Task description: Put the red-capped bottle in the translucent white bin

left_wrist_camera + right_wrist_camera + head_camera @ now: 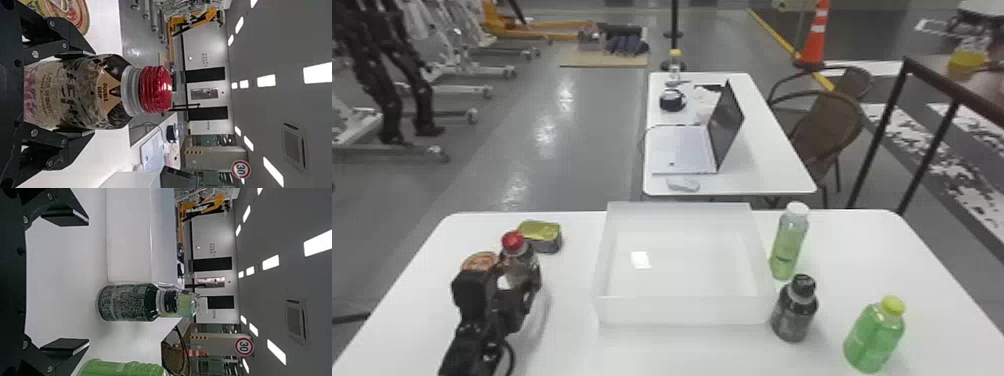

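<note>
In the head view my left gripper is at the table's left side, around the red-capped bottle, which stands upright. In the left wrist view the red-capped bottle sits between both fingers of my left gripper, which press on its two sides. To the right of them in the head view is the translucent white bin, with nothing in it. My right gripper is open in the right wrist view, a dark bottle standing beyond its fingertips.
A tin can and a round-lidded item are close to the left gripper. Right of the bin stand a white-capped bottle, the dark bottle and a green bottle. Farther back, a second table holds a laptop.
</note>
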Motion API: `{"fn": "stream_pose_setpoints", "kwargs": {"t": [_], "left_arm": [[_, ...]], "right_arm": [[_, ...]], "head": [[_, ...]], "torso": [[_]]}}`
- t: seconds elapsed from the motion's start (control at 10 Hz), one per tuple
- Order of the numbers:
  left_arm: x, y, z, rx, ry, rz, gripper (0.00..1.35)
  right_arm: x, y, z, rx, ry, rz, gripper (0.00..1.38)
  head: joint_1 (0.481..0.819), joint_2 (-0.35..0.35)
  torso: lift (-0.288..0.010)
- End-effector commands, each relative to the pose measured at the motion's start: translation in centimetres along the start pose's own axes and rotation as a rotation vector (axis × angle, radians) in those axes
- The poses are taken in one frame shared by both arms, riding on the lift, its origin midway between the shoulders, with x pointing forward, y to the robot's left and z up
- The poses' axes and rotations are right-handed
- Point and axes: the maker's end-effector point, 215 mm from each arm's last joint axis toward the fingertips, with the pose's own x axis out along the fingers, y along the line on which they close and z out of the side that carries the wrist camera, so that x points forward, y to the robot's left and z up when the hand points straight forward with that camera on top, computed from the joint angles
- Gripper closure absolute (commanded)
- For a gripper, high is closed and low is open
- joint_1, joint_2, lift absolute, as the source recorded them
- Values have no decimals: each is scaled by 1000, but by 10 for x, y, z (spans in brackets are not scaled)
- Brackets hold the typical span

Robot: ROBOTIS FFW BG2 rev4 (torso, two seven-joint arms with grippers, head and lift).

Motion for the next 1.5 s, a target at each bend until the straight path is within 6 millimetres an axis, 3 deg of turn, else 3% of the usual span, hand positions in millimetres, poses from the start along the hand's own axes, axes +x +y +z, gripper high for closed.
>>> {"fn": "stream_pose_setpoints", "kwargs": {"t": [0.0, 0.2, 0.3, 0.5, 0.7, 1.0, 1.2, 1.4], "left_arm": [[-10, -10, 41, -5, -79, 3, 800], [-14, -34, 118, -51, -215, -27, 800], [-15, -55, 145, -110, -270, -68, 799], [-11, -107, 163, -218, -280, -185, 799], [-4, -157, 165, -250, -243, -325, 799], [7, -241, 134, -229, -138, -591, 799], [8, -269, 97, -177, -45, -677, 799], [7, -272, 70, -150, 13, -686, 799]], "right_arm": [[-1, 0, 0, 1, 1, -1, 203], [0, 1, 0, 3, 1, -1, 203], [-1, 1, -1, 3, 2, -1, 203], [0, 0, -2, 2, 4, -1, 203], [0, 0, -4, 1, 7, -1, 203], [0, 1, -5, 3, 8, -2, 203], [1, 0, -4, 2, 7, -2, 203], [1, 1, -6, 6, 10, -4, 203]], "head": [[549, 0], [549, 0], [549, 0], [549, 0], [549, 0], [549, 0], [549, 0], [549, 0]], "torso": [[-100], [-100], [-100], [-100], [-100], [-100], [-100], [-100]]}}
